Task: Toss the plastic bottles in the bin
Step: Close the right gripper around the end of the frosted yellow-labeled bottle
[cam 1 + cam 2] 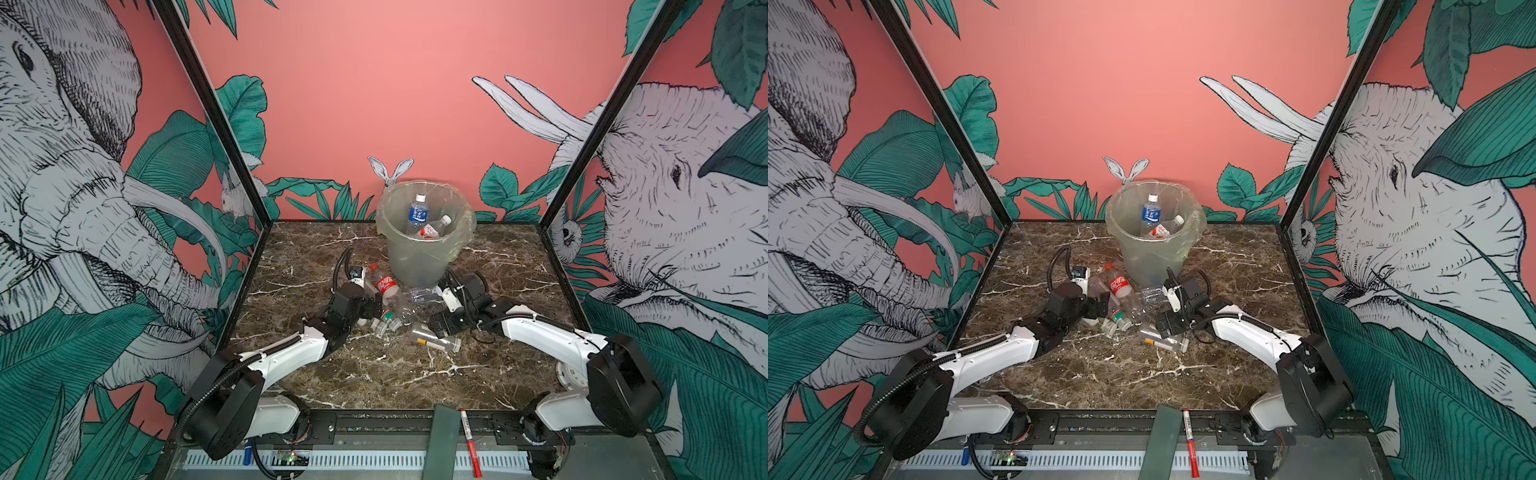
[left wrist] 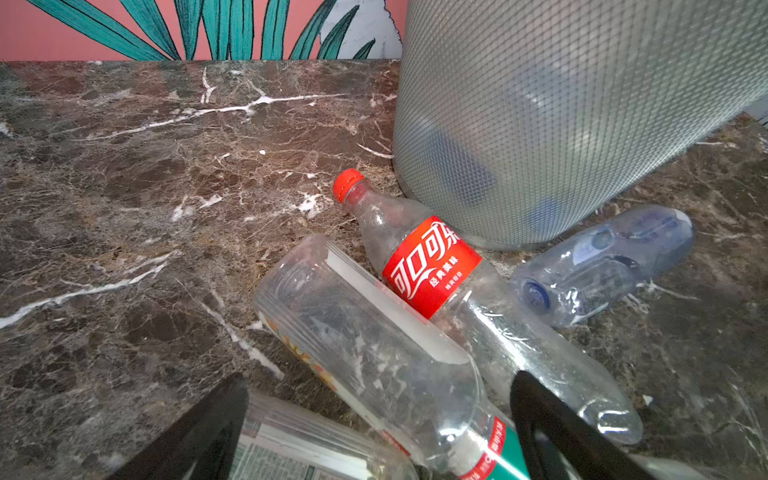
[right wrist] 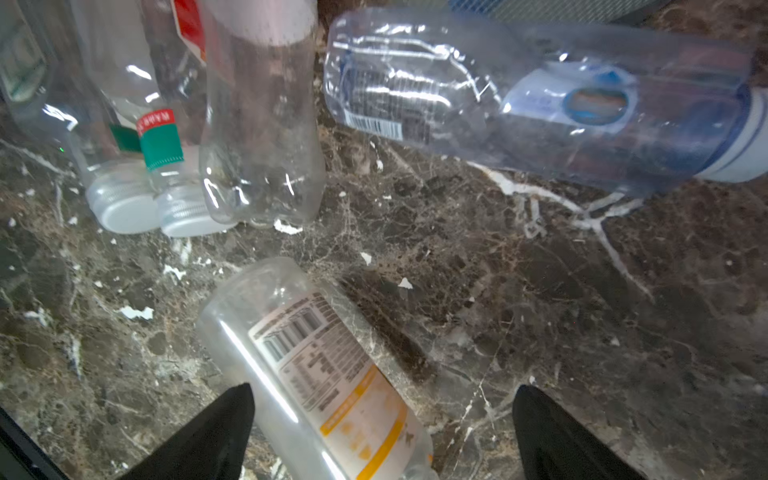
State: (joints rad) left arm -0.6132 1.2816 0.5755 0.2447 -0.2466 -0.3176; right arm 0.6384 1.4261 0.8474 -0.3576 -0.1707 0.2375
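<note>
The bin (image 1: 409, 266) stands at the back middle of the marble table, with two plastic bottles (image 1: 417, 214) inside. Several more lie in front of it: a red-label one (image 1: 386, 284) (image 2: 428, 266), a green-banded clear one (image 1: 388, 318) (image 2: 374, 353), a crushed blue one (image 1: 422, 295) (image 3: 540, 104) and a yellow-label one (image 1: 436, 340) (image 3: 332, 374). My left gripper (image 1: 372, 313) (image 2: 380, 415) is open, low over the green-banded bottle, a finger on each side. My right gripper (image 1: 437, 328) (image 3: 382, 419) is open over the yellow-label bottle's end.
A red-and-white marker pen (image 1: 471, 442) and a dark green strap (image 1: 442, 440) lie on the front rail. A white round disc (image 1: 571, 376) sits under the right arm. Painted walls close in the table on three sides.
</note>
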